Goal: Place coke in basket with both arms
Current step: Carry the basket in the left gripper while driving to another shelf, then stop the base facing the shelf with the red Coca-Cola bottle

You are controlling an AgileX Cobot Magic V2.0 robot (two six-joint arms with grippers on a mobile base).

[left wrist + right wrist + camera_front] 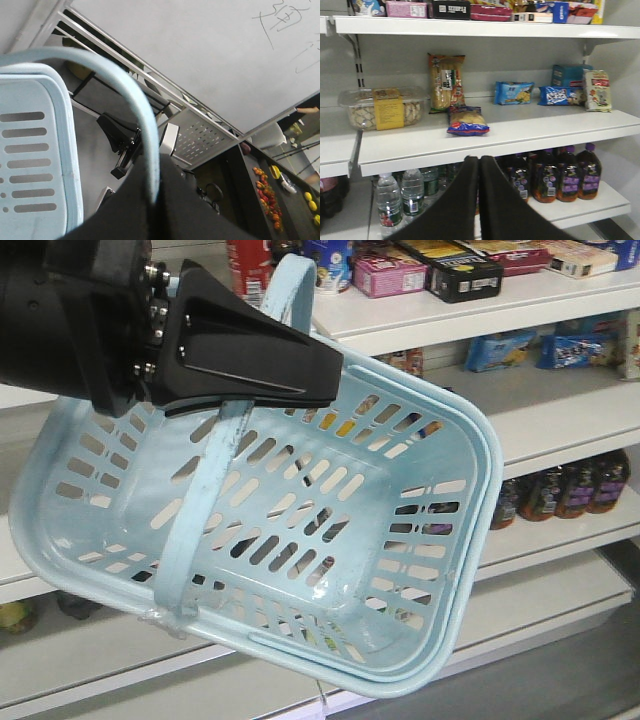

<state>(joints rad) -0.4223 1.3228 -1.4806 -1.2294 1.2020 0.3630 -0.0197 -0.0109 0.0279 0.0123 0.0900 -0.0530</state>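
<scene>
Hanging from the left gripper (300, 370), the basket (472, 540) tilts.

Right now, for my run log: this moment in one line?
left gripper: shut on pale blue hoop handle | pale blue slotted plastic basket: hanging tilted, empty | right gripper: shut, empty

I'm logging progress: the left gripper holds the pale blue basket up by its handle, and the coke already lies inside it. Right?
Not quite. The left gripper does hold the basket up by its handle, but the basket is empty: the exterior front-facing view shows only its bare slotted bottom, with no coke inside.
</scene>
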